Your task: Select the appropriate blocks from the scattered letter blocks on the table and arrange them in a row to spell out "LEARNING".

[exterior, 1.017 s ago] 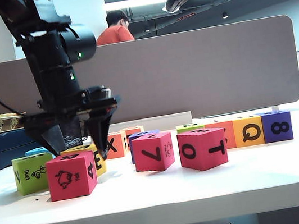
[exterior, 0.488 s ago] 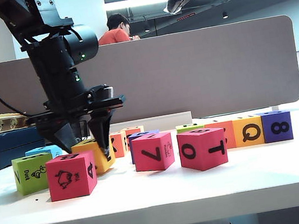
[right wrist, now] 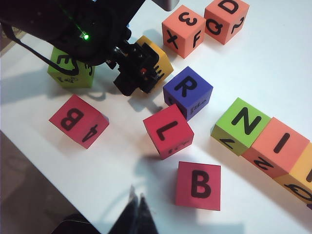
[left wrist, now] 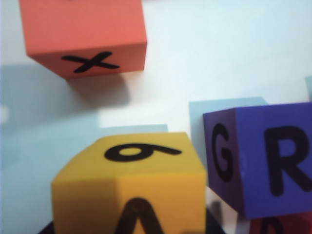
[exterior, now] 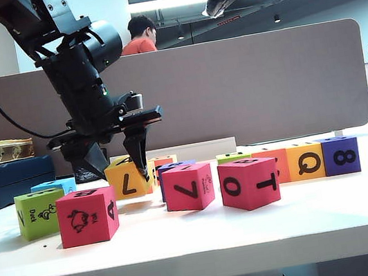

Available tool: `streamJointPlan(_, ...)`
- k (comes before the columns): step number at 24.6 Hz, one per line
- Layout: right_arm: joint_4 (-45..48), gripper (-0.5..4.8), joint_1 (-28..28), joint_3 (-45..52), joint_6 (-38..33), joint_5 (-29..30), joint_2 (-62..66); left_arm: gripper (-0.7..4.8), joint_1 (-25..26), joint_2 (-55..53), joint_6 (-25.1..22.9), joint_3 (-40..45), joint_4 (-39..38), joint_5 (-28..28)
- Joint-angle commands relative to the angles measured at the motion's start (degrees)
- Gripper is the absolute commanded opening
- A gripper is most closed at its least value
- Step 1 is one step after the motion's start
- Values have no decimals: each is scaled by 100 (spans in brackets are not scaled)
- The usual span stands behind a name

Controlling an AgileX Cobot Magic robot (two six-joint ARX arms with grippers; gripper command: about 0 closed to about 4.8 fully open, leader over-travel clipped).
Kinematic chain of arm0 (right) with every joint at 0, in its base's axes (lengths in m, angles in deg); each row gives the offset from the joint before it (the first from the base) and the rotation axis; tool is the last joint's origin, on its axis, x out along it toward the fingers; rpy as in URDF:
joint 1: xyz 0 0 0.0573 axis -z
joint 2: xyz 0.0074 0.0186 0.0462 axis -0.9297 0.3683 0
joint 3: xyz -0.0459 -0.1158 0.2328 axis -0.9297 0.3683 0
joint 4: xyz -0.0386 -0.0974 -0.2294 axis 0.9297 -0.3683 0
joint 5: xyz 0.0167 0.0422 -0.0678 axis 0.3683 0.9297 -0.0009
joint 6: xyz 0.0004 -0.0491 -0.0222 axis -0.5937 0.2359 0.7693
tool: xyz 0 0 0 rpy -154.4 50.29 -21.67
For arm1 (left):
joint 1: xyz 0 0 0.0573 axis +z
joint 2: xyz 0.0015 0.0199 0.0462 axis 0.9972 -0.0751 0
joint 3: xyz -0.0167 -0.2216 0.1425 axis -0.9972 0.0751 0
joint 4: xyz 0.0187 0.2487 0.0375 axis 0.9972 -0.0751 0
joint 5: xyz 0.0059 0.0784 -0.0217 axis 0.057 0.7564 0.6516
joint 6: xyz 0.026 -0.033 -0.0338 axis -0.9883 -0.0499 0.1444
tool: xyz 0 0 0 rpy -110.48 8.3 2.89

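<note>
White table [exterior: 255, 235] bears scattered letter blocks [exterior: 249, 183].

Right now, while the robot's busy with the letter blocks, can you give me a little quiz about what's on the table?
1. True or false: the left gripper holds the yellow block.
2. Which letter tops the purple block beside the red L block? A) R B) Q C) T
3. Fill in: the right gripper, shut and empty above the table near its edge, hovers nearest the red block lettered ___.
Key: 1 true; 2 A; 3 B.
</note>
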Motion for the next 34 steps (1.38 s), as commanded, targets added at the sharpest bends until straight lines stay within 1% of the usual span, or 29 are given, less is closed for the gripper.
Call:
streamJointPlan(1,50,-2,-7,-37,15,4,-13,268,-7,-20,17,-17,77,-26)
streamJointPlan(6,15,-2,-7,-37,15,7,-13,268,-9,-127,22,-15,-44,-28)
streamJointPlan(14,7,-2,-7,-37,15,9,-13,274,-9,-175,37,-17,17,-46)
streamJointPlan(15,7,-2,-7,-37,15,7,-13,280,-9,-175,37,-17,26,-46)
streamJointPlan(16,7,-2,-7,-37,15,7,-13,310,-9,-175,37,-17,26,-46)
streamJointPlan(18,7,-2,-7,-37,15,9,-13,346,-9,-175,35,-17,52,-44)
streamJointPlan(22,-9,-2,-7,-37,15,7,-13,346,-9,-173,35,-17,122,-46)
streamJointPlan(24,-66,-2,-7,-37,15,7,-13,346,-7,-157,11,-24,39,-46)
streamJointPlan(25,-85,-2,-7,-37,15,7,-13,346,-7,-149,11,-39,-63,-46)
streamJointPlan(27,-107,-2,-7,-37,15,4,-13,346,-7,-149,-15,-232,-592,-44)
streamJointPlan(28,-111,-2,-7,-37,15,7,-13,347,-7,-149,-125,-404,-920,-46)
streamJointPlan(31,-120,-2,-7,-37,15,7,-13,357,-7,-149,-389,-874,-1537,-39)
streamJointPlan(32,-120,-2,-7,-37,17,7,-13,378,-7,-149,-514,-1180,-1904,-39)
streamJointPlan(34,-122,-2,-7,-37,15,7,-13,378,-7,-149,-796,-1615,-2470,33)
